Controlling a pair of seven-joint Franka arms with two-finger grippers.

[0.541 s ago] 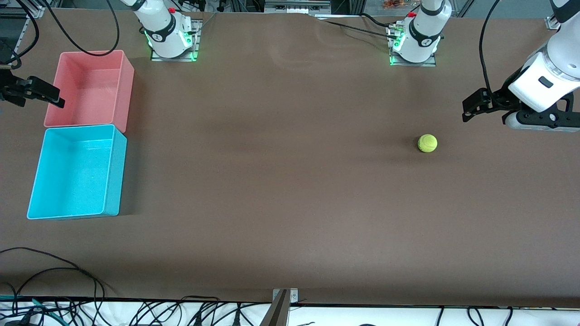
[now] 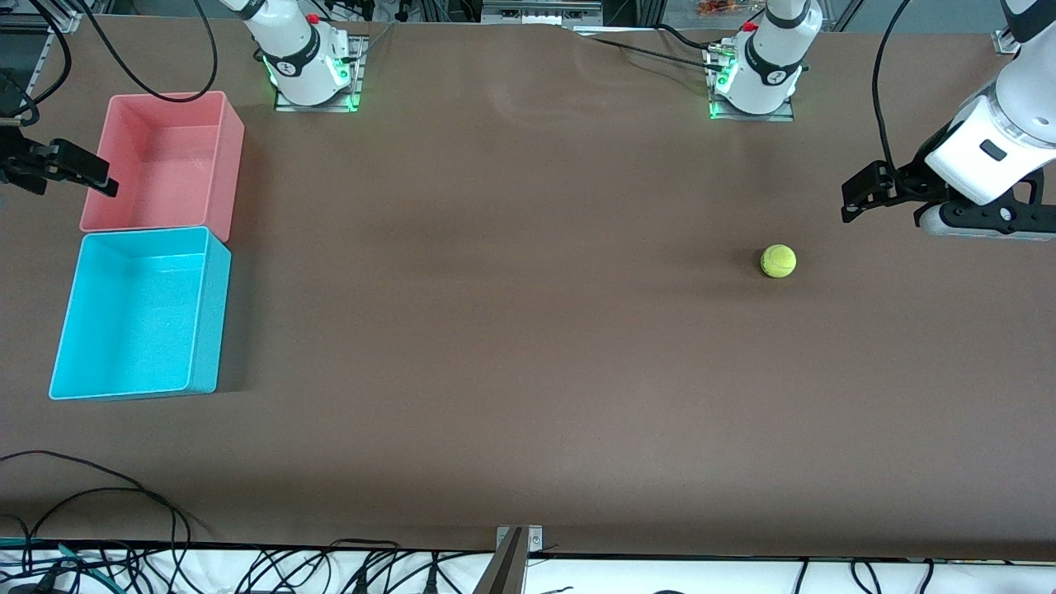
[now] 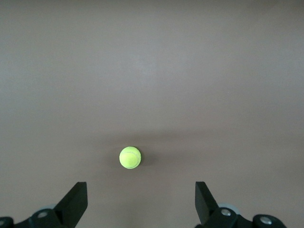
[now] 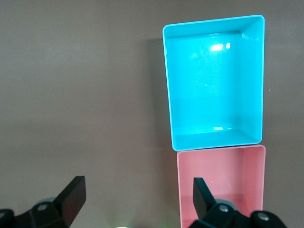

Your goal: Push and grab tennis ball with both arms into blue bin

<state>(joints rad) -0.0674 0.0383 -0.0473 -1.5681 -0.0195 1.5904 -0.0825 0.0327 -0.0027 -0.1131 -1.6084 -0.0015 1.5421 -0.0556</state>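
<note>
Our left wrist view shows the left gripper [image 3: 138, 204] released above the tennis ball [image 2: 778, 261], lying on the table [image 2: 511, 330] toward the left arm's end. Our right gripper [image 4: 135, 204], released, hangs beside the pink bin [image 2: 165, 157] and blue bin [image 2: 140, 313].

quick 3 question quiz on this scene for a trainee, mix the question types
1. True or false: the tennis ball already lies in the blue bin.
2. Which bin is nearer the front camera: A) pink bin B) blue bin?
3. Fill in: the left gripper has its fingers ____ , with the ball on the table ahead of them.

Key: 1 false, it sits on the bare table toward the left arm's end. 2 B. 3 open.
</note>
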